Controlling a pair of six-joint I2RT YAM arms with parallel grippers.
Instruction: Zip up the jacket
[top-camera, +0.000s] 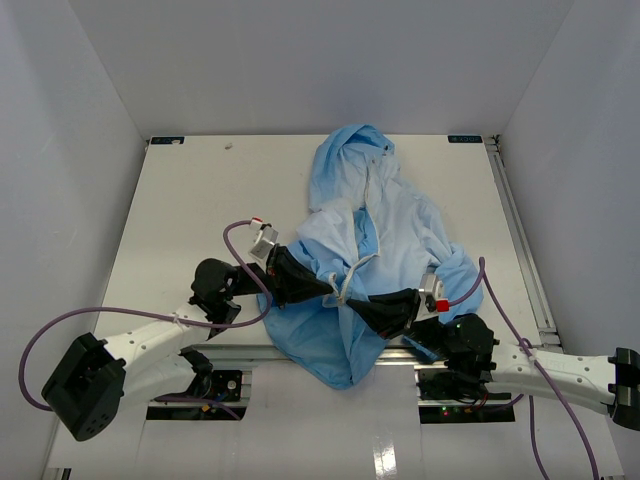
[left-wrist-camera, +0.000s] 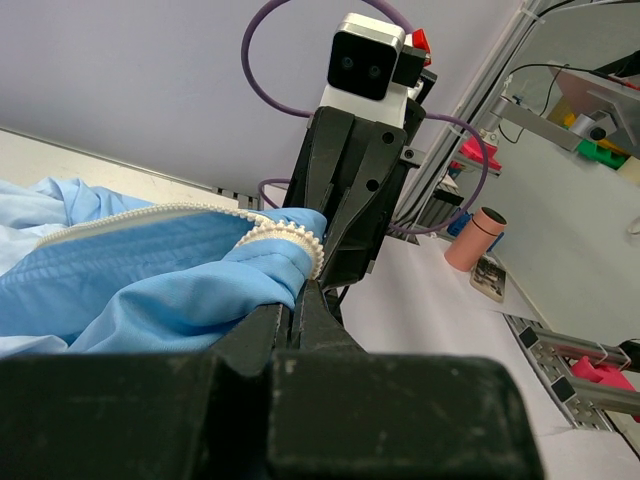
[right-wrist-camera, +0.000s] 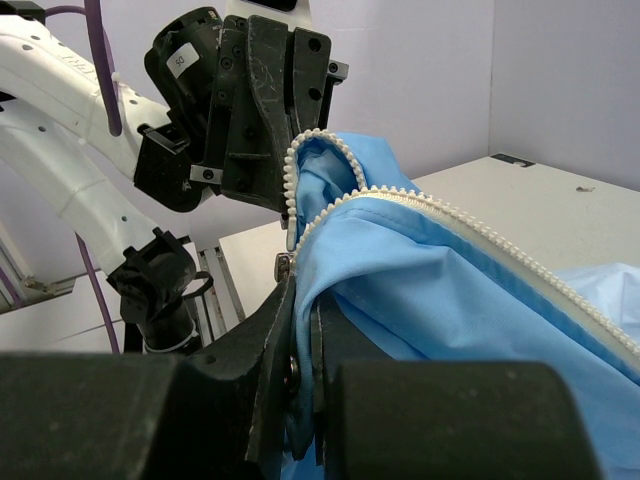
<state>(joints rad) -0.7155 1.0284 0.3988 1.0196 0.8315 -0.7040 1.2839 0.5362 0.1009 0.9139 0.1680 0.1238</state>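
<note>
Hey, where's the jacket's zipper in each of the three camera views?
Top external: zipper at centre, between left tool and right tool.
Left wrist: zipper centre-left, curling at the right tool.
Right wrist: zipper from centre to right edge.
Shared landmark: blue jacket.

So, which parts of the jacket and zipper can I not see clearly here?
The zipper slider: top view, too small, behind the left gripper and right gripper.
The zipper teeth's lower end: right wrist view, hidden by own fingers.
The sleeves: top view, lost in the jacket's folds.
</note>
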